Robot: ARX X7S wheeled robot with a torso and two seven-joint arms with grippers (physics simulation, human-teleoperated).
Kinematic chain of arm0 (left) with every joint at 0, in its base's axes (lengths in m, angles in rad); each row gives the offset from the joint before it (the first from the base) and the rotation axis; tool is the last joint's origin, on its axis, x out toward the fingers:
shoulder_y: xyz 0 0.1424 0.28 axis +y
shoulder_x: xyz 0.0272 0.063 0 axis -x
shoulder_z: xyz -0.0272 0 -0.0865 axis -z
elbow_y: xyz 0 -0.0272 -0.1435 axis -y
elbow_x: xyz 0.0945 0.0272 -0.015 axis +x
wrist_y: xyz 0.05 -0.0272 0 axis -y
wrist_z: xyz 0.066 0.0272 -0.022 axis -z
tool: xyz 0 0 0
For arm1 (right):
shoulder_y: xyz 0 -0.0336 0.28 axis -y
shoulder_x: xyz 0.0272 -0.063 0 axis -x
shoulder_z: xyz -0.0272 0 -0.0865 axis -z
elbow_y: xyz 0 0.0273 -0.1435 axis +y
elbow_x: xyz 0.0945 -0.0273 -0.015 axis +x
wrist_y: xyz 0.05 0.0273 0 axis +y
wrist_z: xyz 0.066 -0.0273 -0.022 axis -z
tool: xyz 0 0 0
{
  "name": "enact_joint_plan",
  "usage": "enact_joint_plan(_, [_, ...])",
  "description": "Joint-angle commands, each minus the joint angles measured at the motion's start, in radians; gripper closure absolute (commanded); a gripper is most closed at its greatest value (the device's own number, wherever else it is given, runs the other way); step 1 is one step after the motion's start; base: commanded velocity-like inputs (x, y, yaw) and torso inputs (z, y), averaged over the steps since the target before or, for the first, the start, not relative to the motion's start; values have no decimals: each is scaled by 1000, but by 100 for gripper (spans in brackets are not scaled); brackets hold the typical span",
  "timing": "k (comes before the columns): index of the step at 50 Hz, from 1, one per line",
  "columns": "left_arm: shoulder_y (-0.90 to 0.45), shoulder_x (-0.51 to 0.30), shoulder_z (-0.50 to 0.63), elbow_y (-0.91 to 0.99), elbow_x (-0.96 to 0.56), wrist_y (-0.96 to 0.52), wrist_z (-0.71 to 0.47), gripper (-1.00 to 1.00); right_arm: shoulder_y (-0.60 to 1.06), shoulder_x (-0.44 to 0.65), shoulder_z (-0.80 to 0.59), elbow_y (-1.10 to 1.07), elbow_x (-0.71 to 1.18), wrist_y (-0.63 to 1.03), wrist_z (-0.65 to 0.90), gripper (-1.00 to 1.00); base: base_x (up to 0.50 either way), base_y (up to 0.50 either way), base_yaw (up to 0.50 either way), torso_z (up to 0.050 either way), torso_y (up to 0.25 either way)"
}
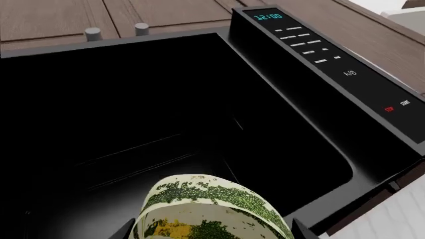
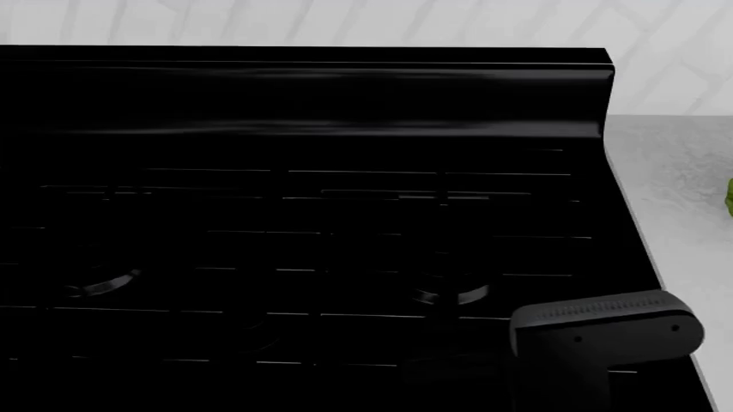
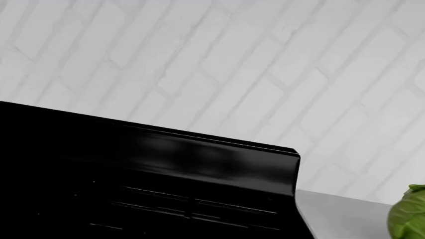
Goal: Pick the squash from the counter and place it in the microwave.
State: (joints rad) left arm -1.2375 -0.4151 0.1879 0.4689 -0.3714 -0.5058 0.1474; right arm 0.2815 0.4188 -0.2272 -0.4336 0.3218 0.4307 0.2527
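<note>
The squash (image 1: 206,204), cream with dark green speckled stripes and a yellow patch, fills the near edge of the left wrist view. My left gripper (image 1: 214,230) is shut on it, one dark fingertip (image 1: 125,230) on each side. Just beyond it gapes the open black microwave (image 1: 285,129), whose control panel (image 1: 319,50) reads 12:00. Whether the squash is inside the cavity or just at its mouth I cannot tell. The white counter (image 2: 675,197) lies right of the stove. My right gripper's fingers show in no view.
The black stove top (image 2: 321,240) with its raised back guard (image 3: 199,159) fills the head view. A dark grey part of my right arm (image 2: 602,330) hangs over its front right. A green cabbage (image 3: 408,216) sits on the counter (image 3: 339,214). Brown wood cabinets (image 1: 166,15) stand above the microwave.
</note>
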Motion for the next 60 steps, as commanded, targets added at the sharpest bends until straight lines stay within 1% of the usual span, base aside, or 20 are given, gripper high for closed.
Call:
enact_joint_plan(1, [-176, 37, 20, -133, 16, -1, 21, 100, 8, -21, 26, 15, -10, -14, -27, -100, 0, 0, 0, 0, 0])
enact_joint_plan(17, [-370, 58, 82, -352, 78, 48, 77, 100, 29, -24, 11, 25, -8, -8, -32, -100, 0, 0, 0, 0, 1])
enact_joint_plan(26, [-490, 92, 123, -535, 126, 121, 110, 100, 44, -27, 5, 39, -7, -12, -35, -100, 0, 0, 0, 1, 0])
enact_joint_plan(30, [-523, 104, 135, -597, 139, 147, 120, 100, 42, -28, 4, 43, -7, -17, -36, -100, 0, 0, 1, 0, 0])
enact_joint_plan(37, [-647, 147, 134, -835, 165, 238, 131, 100, 38, -26, 2, 50, -6, -25, -39, -100, 0, 0, 0, 0, 1])
enact_joint_plan(52, [-809, 217, 162, -1171, 207, 392, 158, 100, 38, -24, 2, 51, -3, -29, -37, -100, 0, 0, 0, 0, 0])
enact_joint_plan(60, [-922, 258, 175, -1449, 235, 527, 171, 100, 44, -25, 0, 60, -2, -32, -38, -100, 0, 0, 0, 0, 0])
